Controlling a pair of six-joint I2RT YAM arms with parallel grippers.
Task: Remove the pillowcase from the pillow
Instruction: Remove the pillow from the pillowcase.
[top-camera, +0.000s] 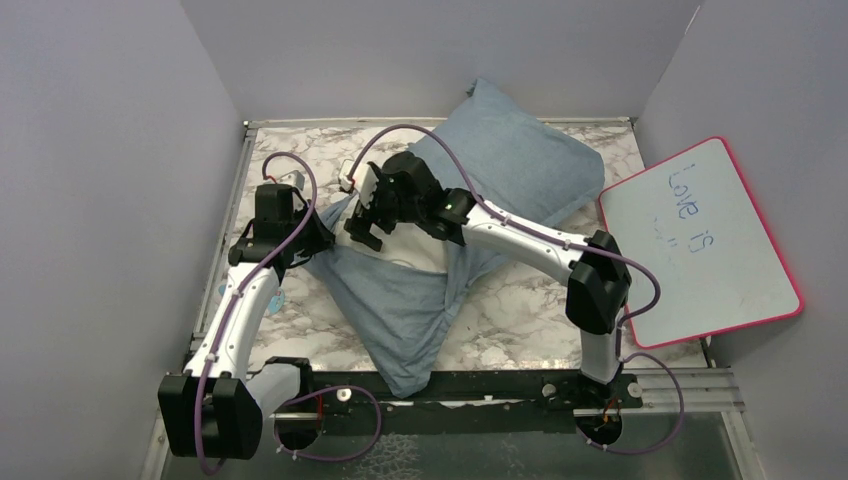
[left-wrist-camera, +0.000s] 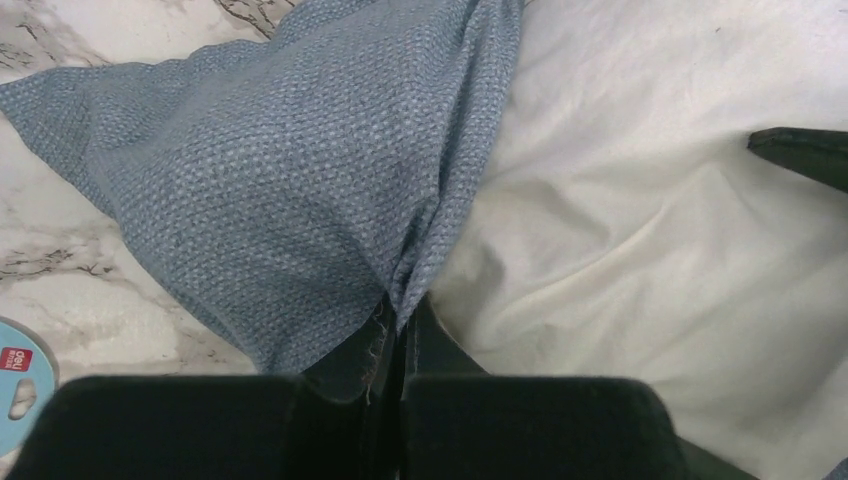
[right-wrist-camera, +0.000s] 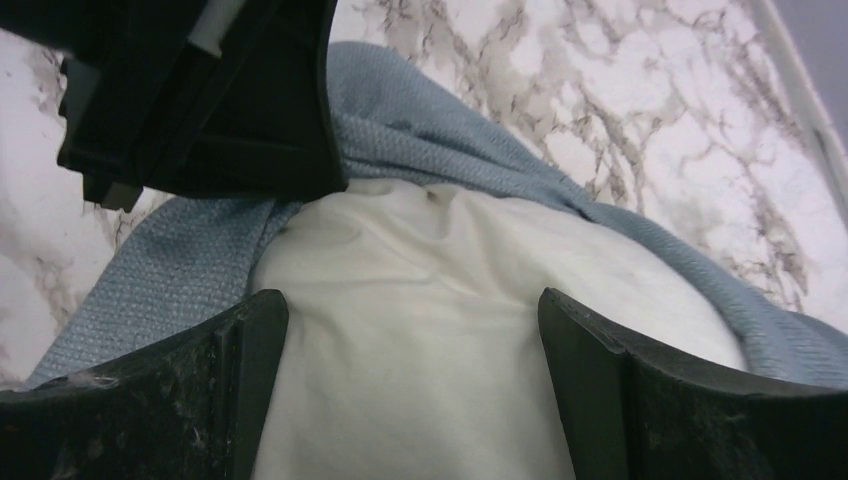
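Note:
The grey-blue pillowcase (top-camera: 520, 160) lies across the marble table, still around most of the white pillow (top-camera: 400, 255), whose bare end shows at the case's open mouth near the left. My left gripper (left-wrist-camera: 405, 310) is shut on the pillowcase (left-wrist-camera: 290, 170) edge, pinching a fold of blue cloth beside the pillow (left-wrist-camera: 650, 220). My right gripper (right-wrist-camera: 412, 320) is open, its two fingers (right-wrist-camera: 250, 330) wide apart and straddling the exposed pillow (right-wrist-camera: 410, 300). The pillowcase (right-wrist-camera: 450, 140) rim bunches just beyond it. In the top view the right gripper (top-camera: 365, 222) hovers close to the left gripper (top-camera: 310, 235).
A pink-rimmed whiteboard (top-camera: 700, 240) with blue writing leans at the right. Grey walls enclose the marble table (top-camera: 520, 320) on three sides. A small blue-and-white round object (left-wrist-camera: 20, 385) lies on the table by the left gripper.

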